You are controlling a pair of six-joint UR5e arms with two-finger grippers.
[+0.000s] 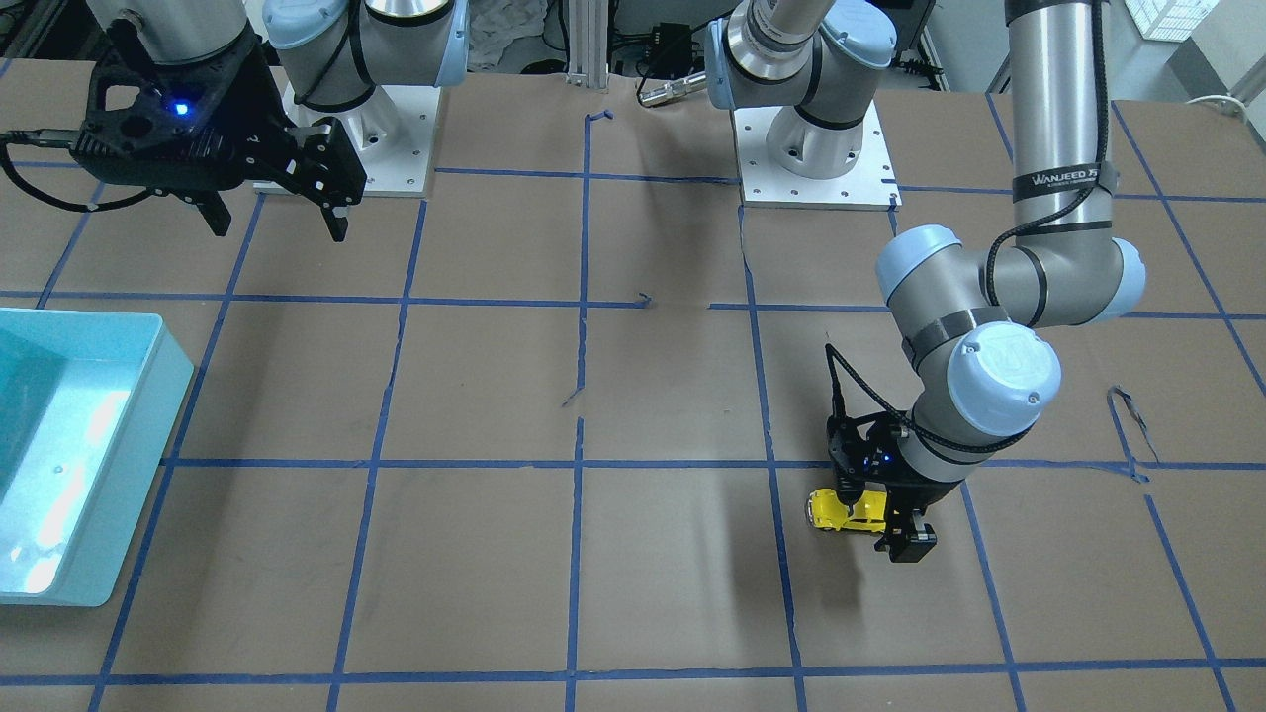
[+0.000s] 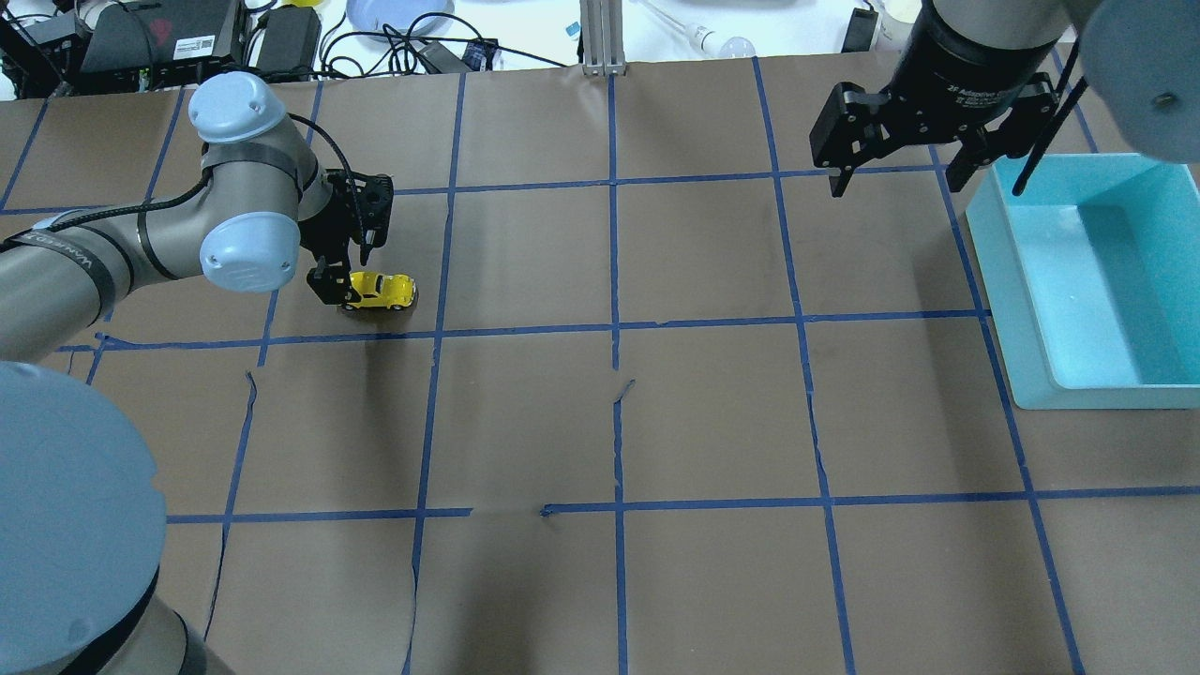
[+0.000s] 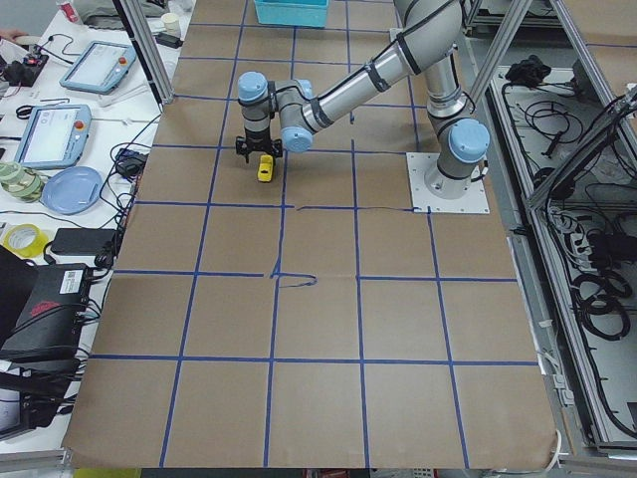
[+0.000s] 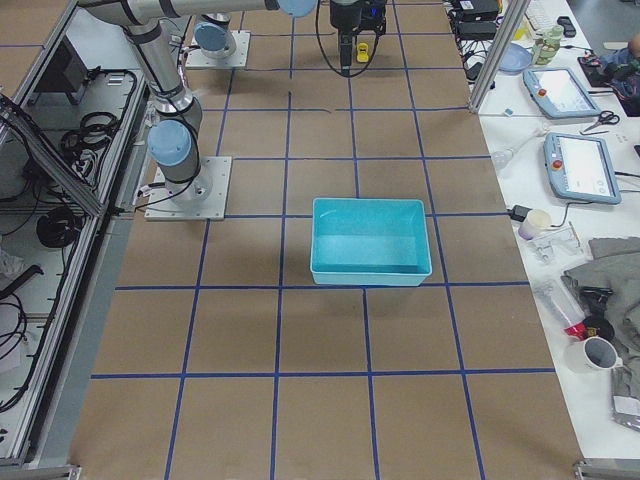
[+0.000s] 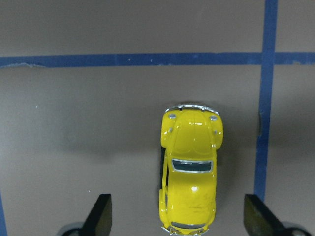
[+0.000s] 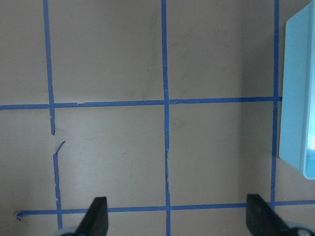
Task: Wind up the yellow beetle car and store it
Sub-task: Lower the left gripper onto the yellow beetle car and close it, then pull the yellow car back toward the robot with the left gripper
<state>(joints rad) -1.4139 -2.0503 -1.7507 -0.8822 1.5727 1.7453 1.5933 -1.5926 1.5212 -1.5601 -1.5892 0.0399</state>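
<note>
The yellow beetle car (image 5: 191, 172) stands on its wheels on the brown table, also seen in the overhead view (image 2: 380, 291) and the front view (image 1: 846, 511). My left gripper (image 5: 178, 216) is open and low over the car, and its fingers (image 5: 101, 216) straddle the car's rear end without touching it. The car lies nearer the right-hand finger in the wrist view. The left gripper also shows in the overhead view (image 2: 349, 269) and the front view (image 1: 880, 519). My right gripper (image 2: 895, 178) is open and empty, held high next to the teal bin (image 2: 1031, 309).
The teal bin (image 1: 148, 396) stands at the table's right end, far from the car, and looks empty; its edge shows in the right wrist view (image 6: 295, 98). Blue tape lines grid the brown paper. Cables and devices lie beyond the far table edge.
</note>
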